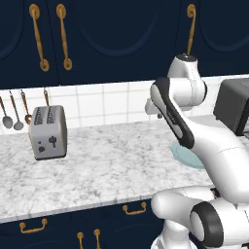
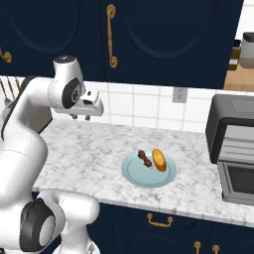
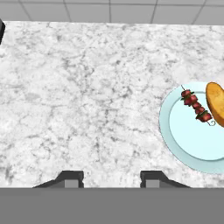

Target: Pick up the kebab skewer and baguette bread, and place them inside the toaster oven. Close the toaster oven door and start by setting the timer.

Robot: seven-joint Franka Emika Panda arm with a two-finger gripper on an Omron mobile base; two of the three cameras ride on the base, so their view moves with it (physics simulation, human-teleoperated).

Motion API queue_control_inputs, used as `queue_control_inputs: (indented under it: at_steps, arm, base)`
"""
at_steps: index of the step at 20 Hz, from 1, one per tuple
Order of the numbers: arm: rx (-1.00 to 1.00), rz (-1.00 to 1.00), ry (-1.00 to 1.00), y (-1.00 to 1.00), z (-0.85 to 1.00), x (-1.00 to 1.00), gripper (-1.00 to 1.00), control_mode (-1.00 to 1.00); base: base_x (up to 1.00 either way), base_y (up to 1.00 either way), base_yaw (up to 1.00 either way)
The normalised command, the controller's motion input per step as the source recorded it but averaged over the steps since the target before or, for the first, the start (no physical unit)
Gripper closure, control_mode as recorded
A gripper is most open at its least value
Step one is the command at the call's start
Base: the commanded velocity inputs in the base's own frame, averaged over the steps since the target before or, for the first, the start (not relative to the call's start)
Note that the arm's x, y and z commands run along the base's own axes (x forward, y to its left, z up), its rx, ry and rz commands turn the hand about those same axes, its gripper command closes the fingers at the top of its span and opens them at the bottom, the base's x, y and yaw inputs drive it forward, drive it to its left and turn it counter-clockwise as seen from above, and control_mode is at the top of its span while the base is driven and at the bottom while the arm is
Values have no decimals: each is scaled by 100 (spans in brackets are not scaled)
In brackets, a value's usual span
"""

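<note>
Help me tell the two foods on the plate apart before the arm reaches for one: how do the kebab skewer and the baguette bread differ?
The kebab skewer is a thin stick threaded with small dark red chunks; the baguette bread is one smooth, golden-orange oval loaf. The skewer is slim, the bread clearly fatter. The skewer lies nearer the plate's middle, the bread towards its rim. Both rest side by side on the pale blue plate, untouched by the gripper.

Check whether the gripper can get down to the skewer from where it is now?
Probably yes. The gripper hangs open over bare counter, and the skewer lies uncovered on the plate beside the bread. The bread sits close, so approach carefully.
</note>
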Motion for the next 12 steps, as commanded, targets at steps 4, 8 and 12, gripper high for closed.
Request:
queue_control_inputs:
  at_steps: [4,8,12]
  arm:
    - [0,-7,0,-13,-4,-60,-100,-100]
    - [0,-15,-1,-43,-16,-100,-100,-100]
    - [0,-10,0,-36,-14,-91,-100,-100]
  base:
    - [0,0,0]
    - [0,0,0]
    - [0,0,0]
